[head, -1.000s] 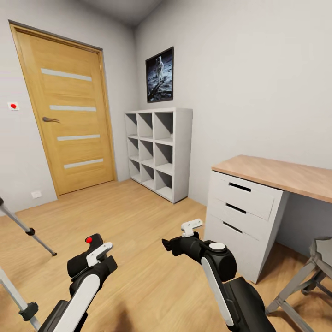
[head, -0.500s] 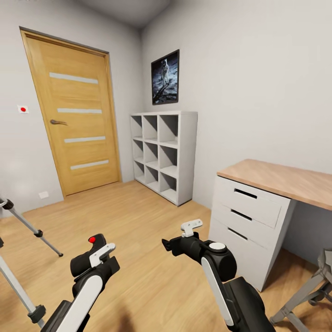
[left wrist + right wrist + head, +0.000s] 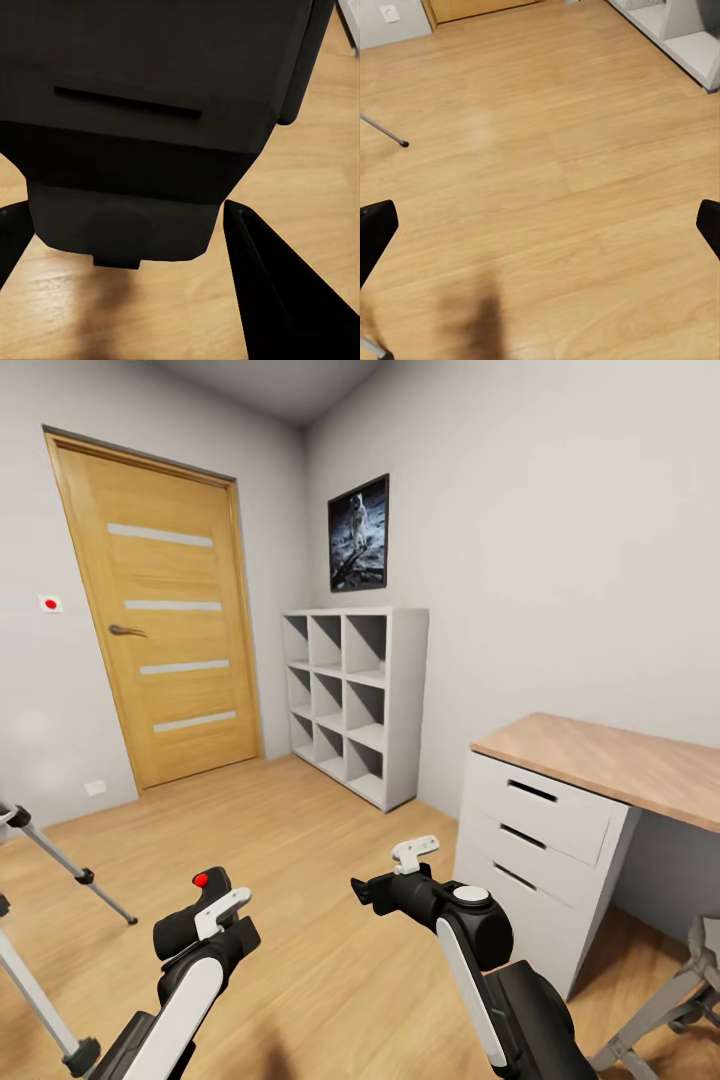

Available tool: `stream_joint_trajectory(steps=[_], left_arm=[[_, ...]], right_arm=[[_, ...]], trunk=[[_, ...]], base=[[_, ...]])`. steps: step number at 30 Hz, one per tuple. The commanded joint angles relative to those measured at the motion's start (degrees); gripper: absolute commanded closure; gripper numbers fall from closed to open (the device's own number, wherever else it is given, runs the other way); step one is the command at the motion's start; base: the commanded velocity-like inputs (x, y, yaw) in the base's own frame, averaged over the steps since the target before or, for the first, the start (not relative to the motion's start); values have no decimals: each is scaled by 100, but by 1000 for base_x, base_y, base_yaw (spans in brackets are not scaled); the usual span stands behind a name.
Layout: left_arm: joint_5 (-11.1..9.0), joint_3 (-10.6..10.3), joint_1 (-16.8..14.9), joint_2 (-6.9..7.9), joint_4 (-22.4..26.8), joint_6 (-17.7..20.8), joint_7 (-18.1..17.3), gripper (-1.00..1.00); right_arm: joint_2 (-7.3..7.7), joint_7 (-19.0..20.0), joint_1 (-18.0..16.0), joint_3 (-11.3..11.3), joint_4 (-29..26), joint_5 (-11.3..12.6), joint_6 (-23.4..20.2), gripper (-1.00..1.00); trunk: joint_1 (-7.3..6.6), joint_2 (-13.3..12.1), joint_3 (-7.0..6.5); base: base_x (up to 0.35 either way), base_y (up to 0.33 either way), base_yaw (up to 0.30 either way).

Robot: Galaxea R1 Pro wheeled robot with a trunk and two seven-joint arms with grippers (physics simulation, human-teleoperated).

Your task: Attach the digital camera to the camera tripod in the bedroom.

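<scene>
In the head view my left gripper (image 3: 207, 928) is shut on the digital camera (image 3: 186, 923), a small black box with a red button (image 3: 201, 879) on top, low over the wood floor. In the left wrist view the camera's black body (image 3: 165, 112) sits between the dark fingers (image 3: 277, 300). My right gripper (image 3: 364, 888) hovers to its right, open and empty, its fingertips (image 3: 375, 232) far apart over bare planks. Two silver legs of the camera tripod (image 3: 68, 868) show at the left edge; its head is out of view. One tripod foot (image 3: 390, 136) appears in the right wrist view.
A closed wooden door (image 3: 170, 620) is straight ahead on the left. White cube shelves (image 3: 360, 700) stand against the right wall under a framed poster (image 3: 358, 532). A wood-topped white desk (image 3: 600, 760) with drawers and a grey stool (image 3: 690, 980) are at the right.
The whole picture has slid right and slightly down, so the head camera moved. Both arms keep their pose and the left gripper still holds the camera.
</scene>
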State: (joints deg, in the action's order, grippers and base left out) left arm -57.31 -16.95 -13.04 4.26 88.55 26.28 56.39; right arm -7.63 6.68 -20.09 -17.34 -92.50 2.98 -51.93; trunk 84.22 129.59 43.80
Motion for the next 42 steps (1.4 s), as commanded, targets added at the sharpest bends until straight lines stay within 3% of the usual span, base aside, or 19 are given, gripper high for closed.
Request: stream_joint_trajectory(steps=[1, 18, 28, 42], left_arm=[[-17, -9, -6, 5, 7, 35, 39, 100], [-17, -10, -6, 2, -14, 27, 53, 100], [-12, -115, -6, 4, -51, 21, 45, 100], [-15, -134, -6, 5, -57, 21, 50, 100]], right_arm=[[-2, -7, -4, 3, -5, 29, -27, -100], [-2, -8, -4, 9, -5, 29, -27, -100], [-2, -9, -4, 13, -5, 27, -27, -100], [-2, -9, -4, -2, -5, 27, -33, -100]], trunk=[[-24, -38, -12], [-397, -720, -334], [-397, -720, -336], [-397, -720, -336]], base=[[0, 0, 25], [0, 0, 189], [-17, -9, 182], [-289, -118, 32]])
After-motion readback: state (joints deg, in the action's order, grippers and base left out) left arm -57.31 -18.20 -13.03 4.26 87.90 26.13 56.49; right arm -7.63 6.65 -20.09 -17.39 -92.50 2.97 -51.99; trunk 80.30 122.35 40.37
